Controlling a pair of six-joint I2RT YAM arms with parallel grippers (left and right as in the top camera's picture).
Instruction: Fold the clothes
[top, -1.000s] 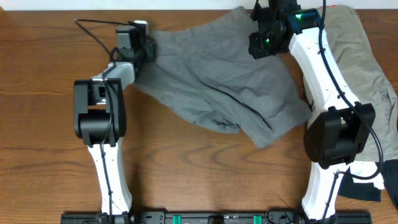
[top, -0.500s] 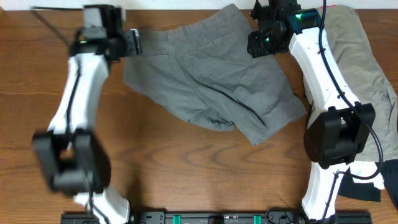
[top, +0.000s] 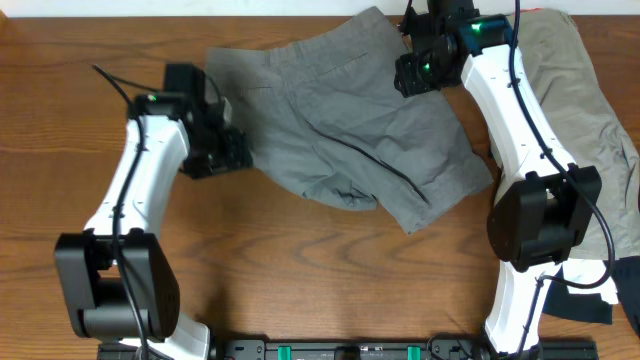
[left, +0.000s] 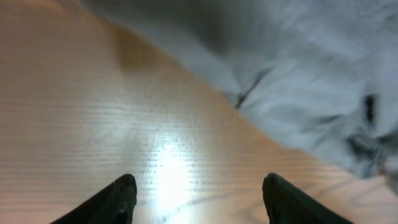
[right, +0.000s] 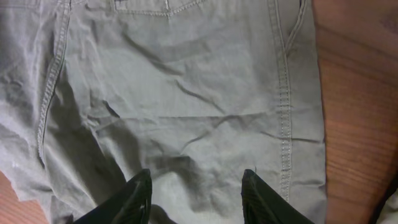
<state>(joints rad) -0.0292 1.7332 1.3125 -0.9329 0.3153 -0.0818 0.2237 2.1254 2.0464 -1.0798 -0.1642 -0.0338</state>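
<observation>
On the left, your left arm (top: 150, 190) reaches to the left edge of the grey shorts (top: 350, 130). The left fingers (left: 122, 198) are spread apart with nothing between them. They hang over bare wood, with the cloth's edge just beyond. That looks like a hand lined up beside the hem, probably so you can come in at an edge rather than pinch the middle.

The grey shorts lie at the far centre, opened out but wrinkled. There is a bunched ridge along their near side, and one leg trails toward the near right. No fold is made yet, so you are at the flattening and edge-finding stage.

Your right arm (top: 510, 120) reaches to the far right part of the same pair. The right fingers (right: 132, 200) are released and wide above the fabric beside a stitched seam. I cannot tell whether the tips touch the cloth. With a hand at each side, you are placed to pull the pair taut or lift both sides together.

The khaki pair (top: 590, 90) lies at the far right, partly hidden by that arm. It seems to be set aside for its turn.

The tabletop (top: 300, 280) is brown wood grain and glossy, with lamp glare in the left wrist view, so expect the cloth to slide when you drag it. Little of the room shows: a pale strip (top: 150, 6) past the far edge and a black rail (top: 330, 350) at the near edge.
</observation>
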